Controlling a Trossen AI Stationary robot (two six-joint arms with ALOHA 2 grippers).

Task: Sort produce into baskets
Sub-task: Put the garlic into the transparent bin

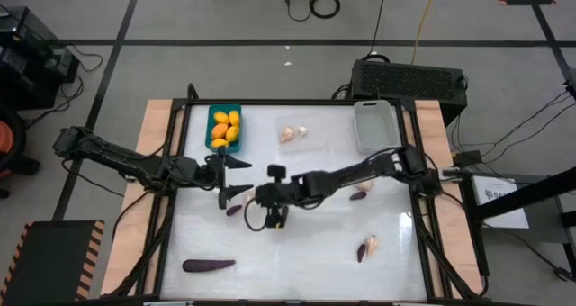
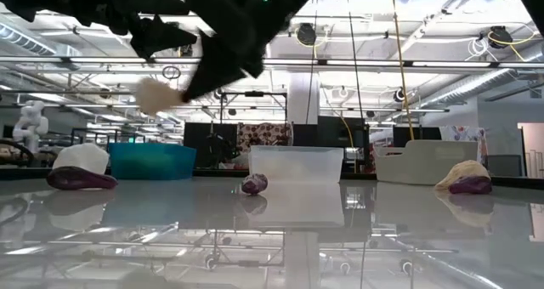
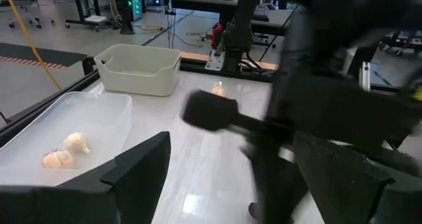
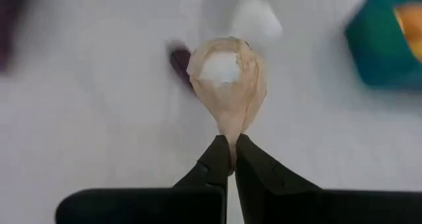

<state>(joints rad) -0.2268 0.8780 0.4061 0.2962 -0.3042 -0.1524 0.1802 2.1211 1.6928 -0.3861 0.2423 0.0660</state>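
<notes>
The garlic bulb [image 4: 227, 76] hangs by its tapered stem from the right gripper [image 4: 231, 159], whose fingers are pinched closed on the stem alone, so the bulb dangles clear of the table [image 1: 306, 243], presumably for carrying.

Going left to right in the high view: the left gripper [image 1: 236, 177] hovers just left of the right gripper [image 1: 270, 198], its fingers spread and empty, probably waiting. Behind it sits the teal basket [image 1: 225, 128], holding the yellow-orange ovals [image 1: 226, 126]. A small purple piece [image 1: 234, 210] lies on the table between the two grippers. Beyond the right gripper two garlic bulbs [image 1: 292, 133] rest in the clear tray [image 3: 99, 128], the likely place for the held bulb. Further right stands the white-grey basket [image 1: 374, 126], apparently empty.
</notes>
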